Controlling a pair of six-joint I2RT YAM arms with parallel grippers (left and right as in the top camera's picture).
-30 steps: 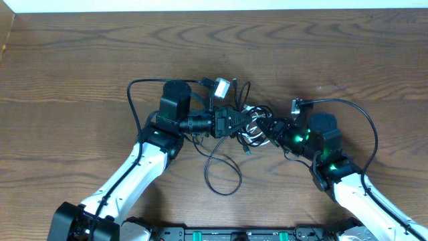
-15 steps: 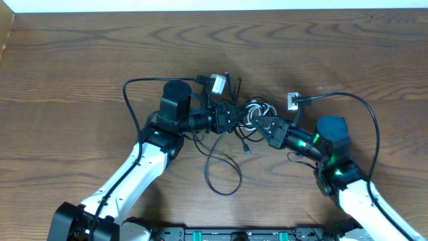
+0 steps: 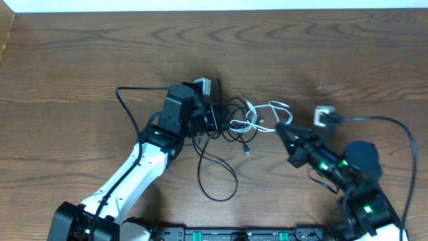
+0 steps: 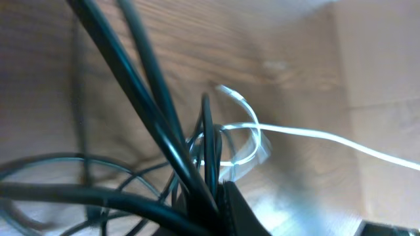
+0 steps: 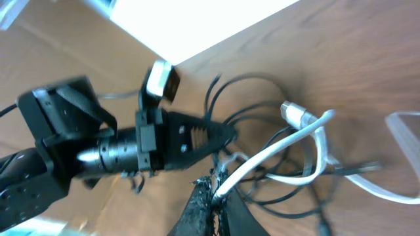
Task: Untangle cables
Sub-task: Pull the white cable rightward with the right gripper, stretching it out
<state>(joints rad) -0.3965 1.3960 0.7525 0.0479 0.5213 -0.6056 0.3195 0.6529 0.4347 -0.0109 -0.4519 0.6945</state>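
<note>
Near the middle of the tabletop [image 3: 100, 53], the left claw [image 3: 217, 120] is squeezed tight on the tangled black cables [image 3: 231, 127], and the right claw [image 3: 280, 130] pinches the white cable [image 5: 275, 151].

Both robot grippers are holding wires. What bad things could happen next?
The white cable loops through the black cables; if the right gripper pulls away, that loop could tighten into a knot. The right gripper pinches the white cable only at its tips, so it might slip out. The left gripper clamps several black cables at once, so they may stay bunched.
</note>
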